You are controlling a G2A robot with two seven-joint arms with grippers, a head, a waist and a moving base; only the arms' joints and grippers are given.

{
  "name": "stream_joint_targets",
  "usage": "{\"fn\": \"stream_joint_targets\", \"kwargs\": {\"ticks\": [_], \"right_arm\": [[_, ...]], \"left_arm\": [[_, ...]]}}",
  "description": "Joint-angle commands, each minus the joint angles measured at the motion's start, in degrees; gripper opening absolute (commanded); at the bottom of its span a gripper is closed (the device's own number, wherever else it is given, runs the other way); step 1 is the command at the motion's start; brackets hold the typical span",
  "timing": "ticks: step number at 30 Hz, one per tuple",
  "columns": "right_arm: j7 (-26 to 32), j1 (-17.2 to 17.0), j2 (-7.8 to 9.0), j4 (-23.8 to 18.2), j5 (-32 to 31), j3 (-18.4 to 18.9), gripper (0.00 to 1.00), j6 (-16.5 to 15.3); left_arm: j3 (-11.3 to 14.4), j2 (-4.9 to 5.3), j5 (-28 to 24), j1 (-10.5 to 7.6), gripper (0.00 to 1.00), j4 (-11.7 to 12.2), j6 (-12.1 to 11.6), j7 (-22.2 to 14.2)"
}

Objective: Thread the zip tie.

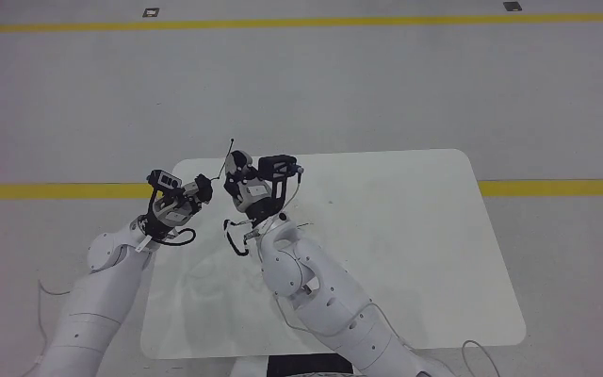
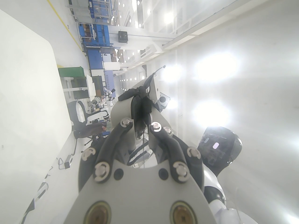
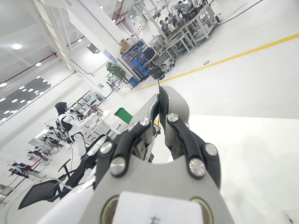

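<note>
Right tool (image 3: pixel 160 96) clamps the zip tie (image 3: pixel 159 86), strip upright for aiming, over the surface's (image 1: pixel 405 245) ten o'clock corner; left tool (image 2: pixel 143 94) pinches it too, seemingly steadying it.

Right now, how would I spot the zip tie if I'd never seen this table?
Find the white table and look at its far left corner, where both arms meet. The zip tie is the thin black strip pinched in the right end effector, poking out past it. Unlike the thick, looping black cables nearby, it is one fine, almost straight line.
</note>
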Motion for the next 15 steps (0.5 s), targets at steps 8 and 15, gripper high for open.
{"fn": "stream_joint_targets", "kwargs": {"ticks": [8,15], "right_arm": [[0.46,0.24,-0.25,0.57,-0.67,-0.21,0.0,0.19],[-0.06,0.37,-0.86,1.13,-0.4,-1.16,0.0,2.38]], "left_arm": [[0.0,0.0,0.0,0.0,0.0,0.0,0.0,0.0],[0.0,0.0,0.0,0.0,0.0,0.0,0.0,0.0]]}}
